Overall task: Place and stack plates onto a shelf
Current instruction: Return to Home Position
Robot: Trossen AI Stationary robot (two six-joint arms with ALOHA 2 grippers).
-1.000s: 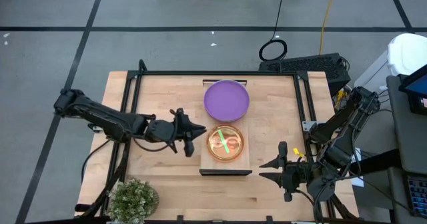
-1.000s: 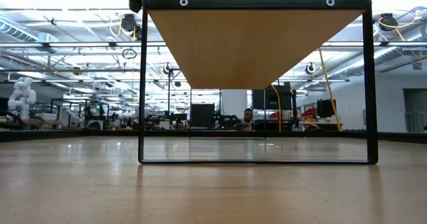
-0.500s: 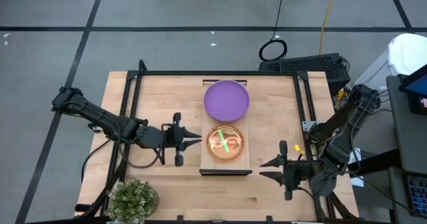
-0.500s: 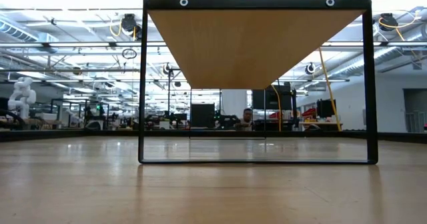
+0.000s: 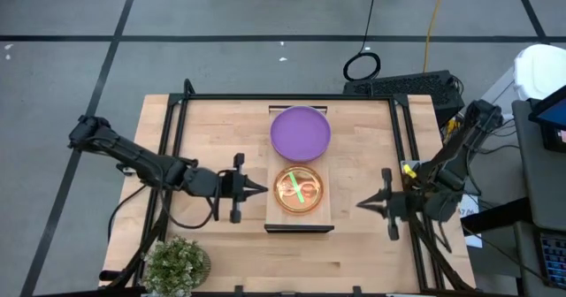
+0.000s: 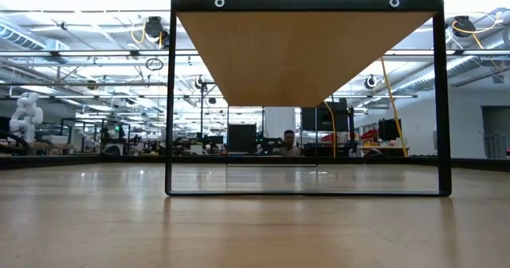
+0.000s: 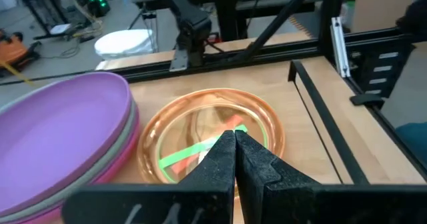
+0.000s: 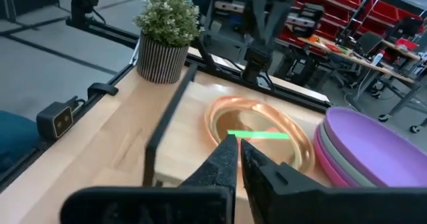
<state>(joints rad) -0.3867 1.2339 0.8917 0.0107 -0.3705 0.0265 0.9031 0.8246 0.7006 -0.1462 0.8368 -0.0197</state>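
High view: purple-topped large opaque plates [image 5: 301, 131] are seen stacked beside a small translucent orange plate with a green strip across it on the long light-wood shelf [image 5: 276, 219], flanked by left gripper [image 5: 258, 188] and right gripper [image 5: 363, 204], both closed empty, so only retraction home is judged needed.

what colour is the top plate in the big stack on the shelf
Purple; the top plate shows best in the high view.

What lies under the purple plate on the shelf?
Two more plates: only a greyish rim and a magenta rim show beneath the purple plate; their faces are covered.
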